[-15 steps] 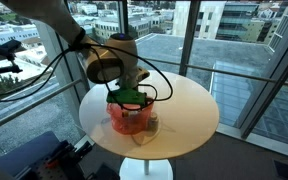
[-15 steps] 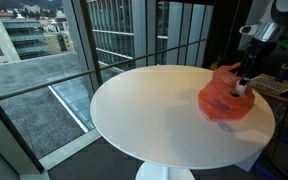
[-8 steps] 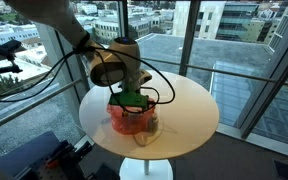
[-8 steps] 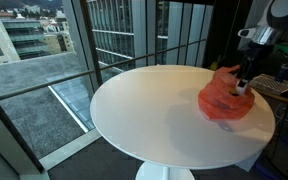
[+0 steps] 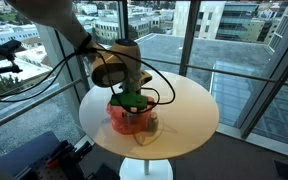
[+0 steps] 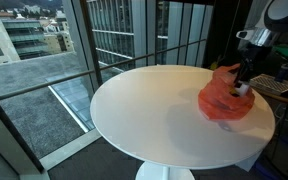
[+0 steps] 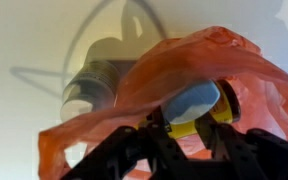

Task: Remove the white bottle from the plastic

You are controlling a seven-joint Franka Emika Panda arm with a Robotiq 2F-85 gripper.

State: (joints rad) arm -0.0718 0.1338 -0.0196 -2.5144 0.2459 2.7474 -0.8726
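In the wrist view the white bottle (image 7: 192, 100), with a pale cap and a yellow band, stands inside the red-orange plastic (image 7: 184, 55). My gripper (image 7: 189, 123) reaches down into the plastic, its black fingers (image 7: 164, 130) pressed against both sides of the bottle. In both exterior views the arm hangs over the plastic (image 5: 129, 122) (image 6: 222, 102) with the gripper (image 5: 131, 101) (image 6: 244, 84) at its rim. The bottle (image 6: 242, 89) shows as a pale spot under the fingers.
A shorter greyish bottle (image 7: 89, 85) stands just outside the plastic, also visible at its edge (image 5: 152, 124). The round white table (image 5: 189, 100) (image 6: 154, 110) has drop-off edges all round. Glass walls surround it. A camera on a stand (image 5: 4, 50) is off to one side.
The arm has kept its place over the plastic. The exterior views are too small to show any finger movement.
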